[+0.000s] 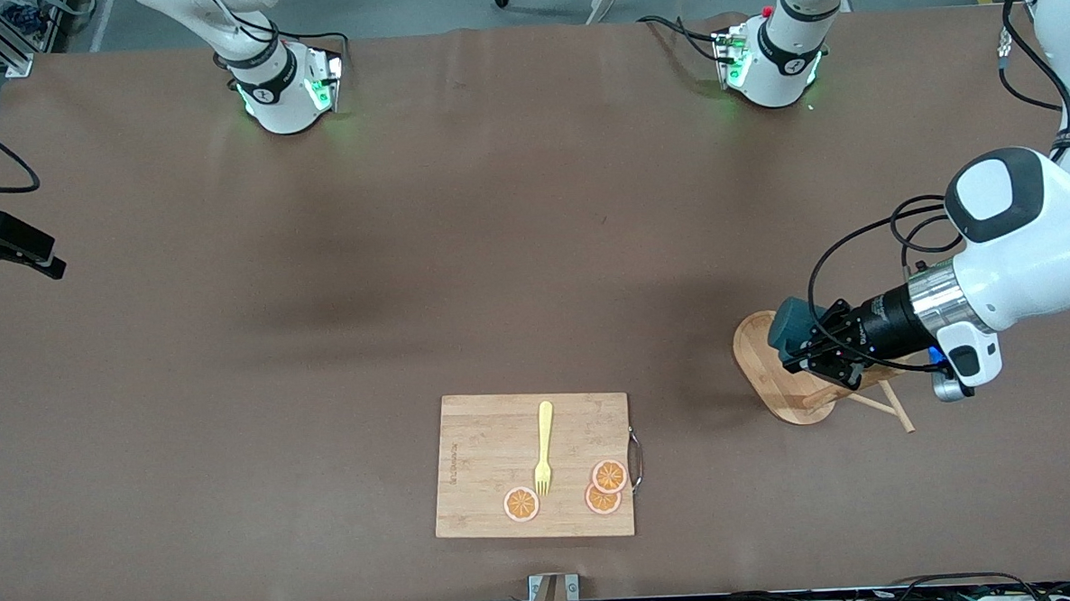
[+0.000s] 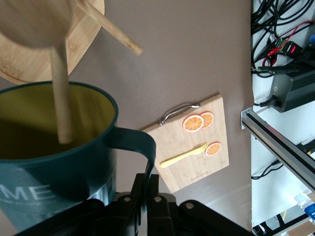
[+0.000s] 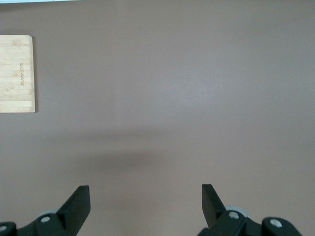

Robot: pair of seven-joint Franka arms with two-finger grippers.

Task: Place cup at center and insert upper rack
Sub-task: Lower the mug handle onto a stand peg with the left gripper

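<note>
A: Start at the fingers. What has the left gripper (image 2: 147, 196) got?

B: Its fingers are clamped on the handle of the teal cup (image 1: 793, 321). In the left wrist view the dark handle runs straight down between the jaws, and the mustard inside faces the camera.

A: And the cup is where?

B: Up in the air over the oval base of the bamboo mug stand (image 1: 778, 385), toward the left arm's end of the table. One thin peg of the stand crosses in front of the cup's mouth in the wrist view; I cannot tell whether it touches the rim or sits inside it.

A: So the cup is not at the centre.

B: No. The middle of the table is bare brown cover. I judge the cup is already carried to the stand, but not yet let go.

A: The rack step?

B: Under way, as far as I can see. The stand stands on the table under the cup.

A: The right gripper (image 3: 145, 204)?

B: Fingers wide apart, holding nothing, waiting over bare table at the right arm's end.

A: Anything else?

B: A bamboo cutting board (image 1: 488, 470), nearer the front camera than the stand, carrying a yellow fork (image 1: 543, 447) and three orange slices (image 1: 609, 475).
</note>
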